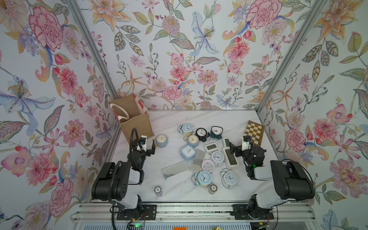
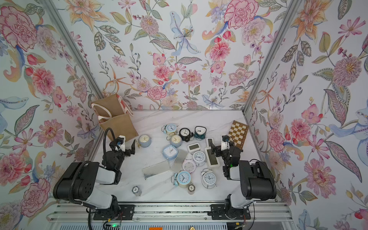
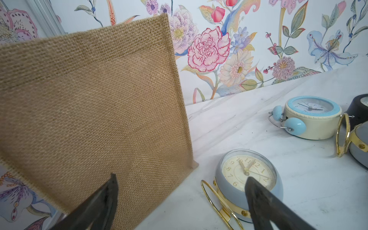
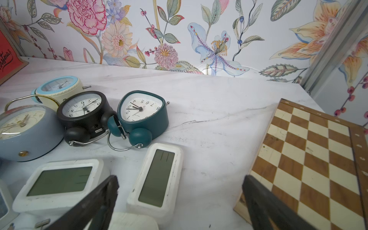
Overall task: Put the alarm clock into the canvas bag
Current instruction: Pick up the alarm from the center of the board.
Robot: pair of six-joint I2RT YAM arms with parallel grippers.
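Note:
The canvas bag (image 1: 137,123) (image 2: 119,124) stands upright at the far left corner, tan with a red-and-white side and white handles; its burlap face (image 3: 89,109) fills the left half of the left wrist view. Several alarm clocks lie on the marble table. The nearest is a grey-blue round alarm clock (image 1: 161,140) (image 2: 144,140) (image 3: 235,187) with a gold stand, just right of the bag. My left gripper (image 1: 152,146) (image 2: 133,146) (image 3: 181,178) is open beside this clock, holding nothing. My right gripper (image 1: 232,148) (image 2: 213,148) (image 4: 180,179) is open over a white digital clock (image 4: 157,177).
A chessboard (image 1: 254,131) (image 4: 310,155) lies flat at the far right. Two mirror-like plates (image 1: 175,169) lie mid-table among round and square clocks. Two small cylinders (image 1: 158,190) (image 1: 212,188) stand near the front edge. A black clock (image 4: 83,109) and a teal clock (image 4: 143,113) lie at the back.

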